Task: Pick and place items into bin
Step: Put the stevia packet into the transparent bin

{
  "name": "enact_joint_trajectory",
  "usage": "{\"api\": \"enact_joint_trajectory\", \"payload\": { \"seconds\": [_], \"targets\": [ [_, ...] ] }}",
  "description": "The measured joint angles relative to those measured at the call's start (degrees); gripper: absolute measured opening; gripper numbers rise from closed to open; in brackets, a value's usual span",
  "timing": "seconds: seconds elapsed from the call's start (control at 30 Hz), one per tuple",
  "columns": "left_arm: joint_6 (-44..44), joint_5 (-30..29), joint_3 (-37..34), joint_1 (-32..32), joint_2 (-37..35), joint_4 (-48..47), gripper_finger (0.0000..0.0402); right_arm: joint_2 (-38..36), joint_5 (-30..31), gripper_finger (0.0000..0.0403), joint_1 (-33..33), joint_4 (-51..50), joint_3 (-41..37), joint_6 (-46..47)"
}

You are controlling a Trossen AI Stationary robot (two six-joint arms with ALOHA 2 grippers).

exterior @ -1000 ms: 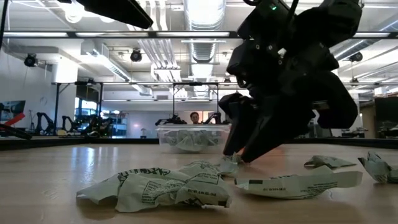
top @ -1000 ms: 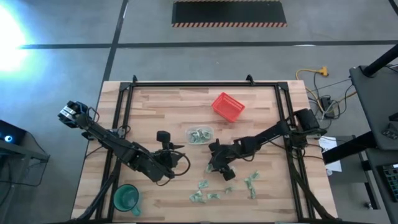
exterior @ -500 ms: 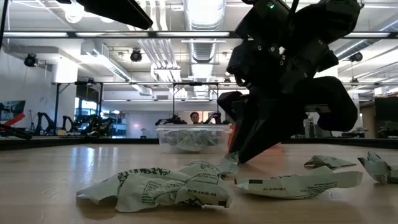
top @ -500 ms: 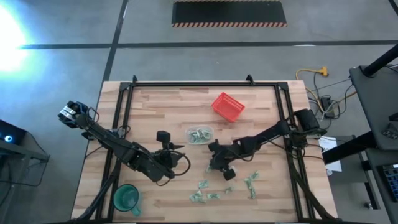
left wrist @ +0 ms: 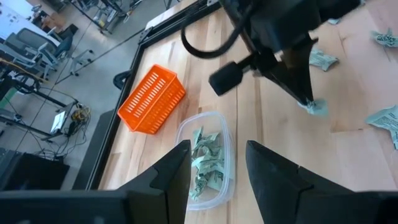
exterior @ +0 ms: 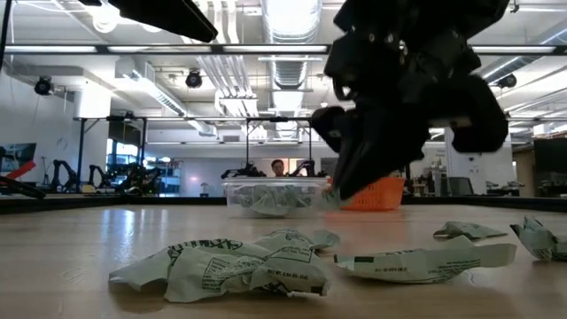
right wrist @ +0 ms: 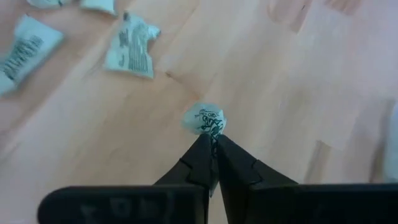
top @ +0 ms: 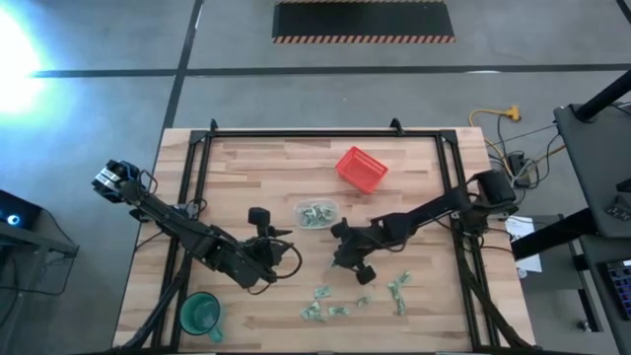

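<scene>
Right gripper is closed on one item, pinched by its edge, lifted clear of the table. Bin sits near. Risk: the thin pinch may slip in transit. Left gripper (idle) stands open, empty.

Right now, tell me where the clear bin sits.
High view: the clear bin sits mid-table, just below-left of the red basket, up-left of the right tool.

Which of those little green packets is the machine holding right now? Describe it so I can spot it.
Find the clear bin in the middle of the wooden table. Just beside it, toward the loose packets, the right pincer is shut on one crumpled packet. Unlike the others, it hangs at the fingertips, clear of the wood.
</scene>
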Motion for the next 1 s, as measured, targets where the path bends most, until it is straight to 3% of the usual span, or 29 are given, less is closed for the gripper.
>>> {"api": "enact_joint_trajectory", "payload": {
  "seconds": [0.13, 0.33, 0.47, 0.83, 1.0],
  "targets": [
    [0.0, 0.0, 0.0, 0.0, 0.0, 0.0, 0.0137, -3.3, 2.1, 0.0013, 0.0, -2.2, 0.0, -0.5],
    [0.0, 0.0, -0.1, 0.0, 0.0, -0.1, 0.0137, -6.2, 17.2, 0.0013, -0.7, -3.3, 0.0, -2.7],
    [0.0, 0.0, -0.1, 0.0, 0.0, -0.4, 0.0137, -5.8, 22.3, 0.0013, -2.8, 0.7, -0.1, -4.1],
    [0.0, 0.0, -0.1, 0.0, 0.0, -0.4, 0.0137, -3.3, 22.3, 0.0013, -10.9, 5.2, -0.2, -1.4],
    [0.0, 0.0, -0.1, 0.0, 0.0, -0.4, 0.0137, -1.7, 18.1, 0.0013, -13.2, 5.8, -0.2, -0.9]
  ]
}}
